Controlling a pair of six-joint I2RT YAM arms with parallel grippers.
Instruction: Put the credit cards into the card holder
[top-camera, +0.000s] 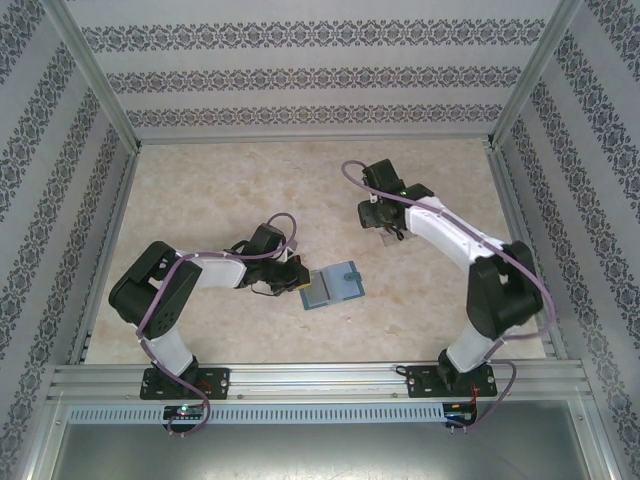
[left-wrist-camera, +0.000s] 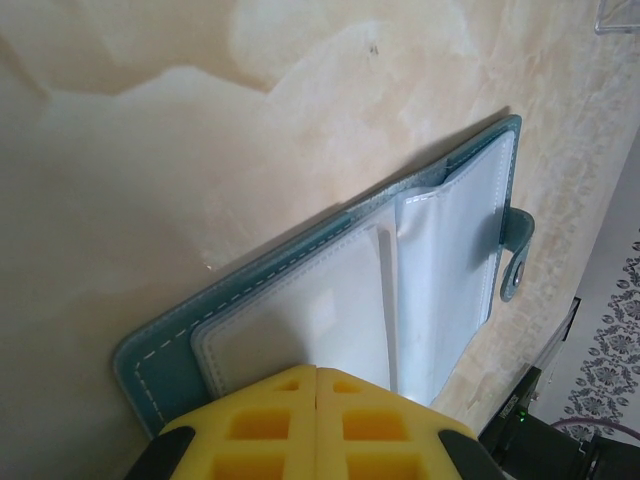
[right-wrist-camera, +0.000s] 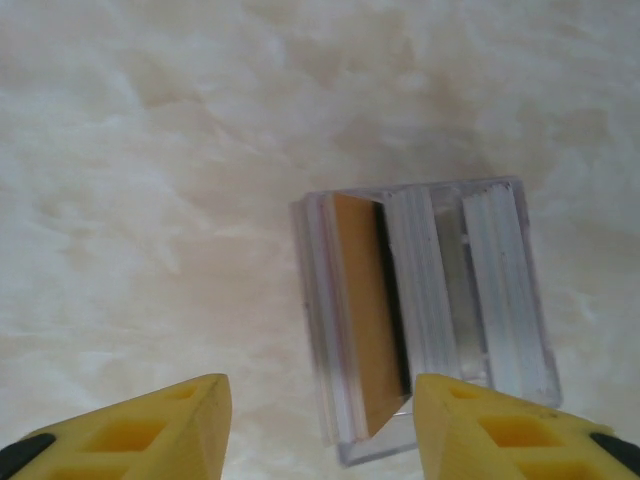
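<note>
**Open card holder at the left claw; card rack under the right claw**

The card holder is lying opened flat on the marbled table, near the middle and slightly towards the left arm. In the left wrist view its teal cover is facing down and its clear sleeves are facing up. The snap tab is sticking out from the far edge. No card is showing inside the sleeves.

The left gripper is sitting at the near edge of the holder with its yellow fingers pressed together, leaving no gap. The fingertips are overlapping the edge of the nearest sleeve; whether they are pinching it or merely resting on it cannot be told.

The right gripper is hovering well apart from the holder, over a clear slotted stand farther back on the table. Its fingers are standing wide apart, gripping nothing.

A credit card, looking tan-orange from this angle, is standing on edge in one slot of the stand and leaning slightly. Pale grey strips are filling the neighbouring slots; whether they are cards or ribs of the stand cannot be told.
</note>
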